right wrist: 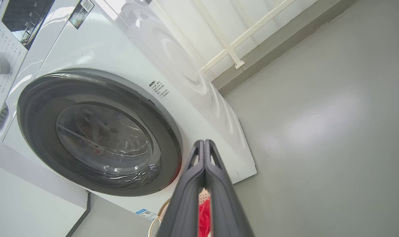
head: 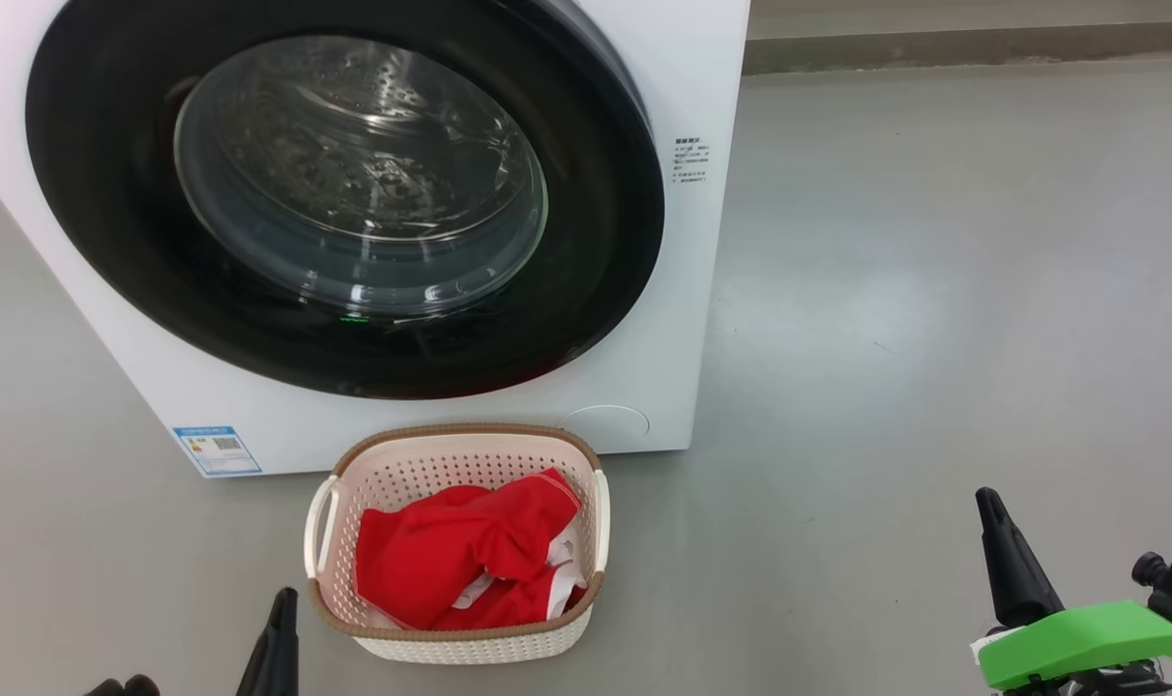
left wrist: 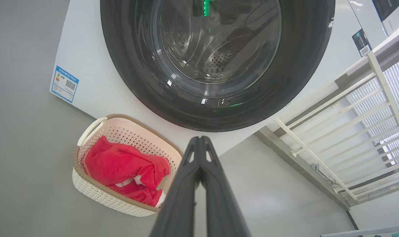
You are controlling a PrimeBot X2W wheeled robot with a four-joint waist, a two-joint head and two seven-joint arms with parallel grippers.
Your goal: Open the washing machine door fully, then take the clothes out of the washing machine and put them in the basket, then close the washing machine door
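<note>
Well, grey floor stretches between me and the washing machine, with a white railing beside it. The washing machine door sits closed against the front. Just before the machine, below the door, stands the basket, with the red clothes heaped inside. My left fingers and right fingers are pressed together, holding nothing.

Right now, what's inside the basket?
The red clothes lie bunched inside the basket, white trim showing. Whatever lies beneath them on the basket floor is covered.
</note>
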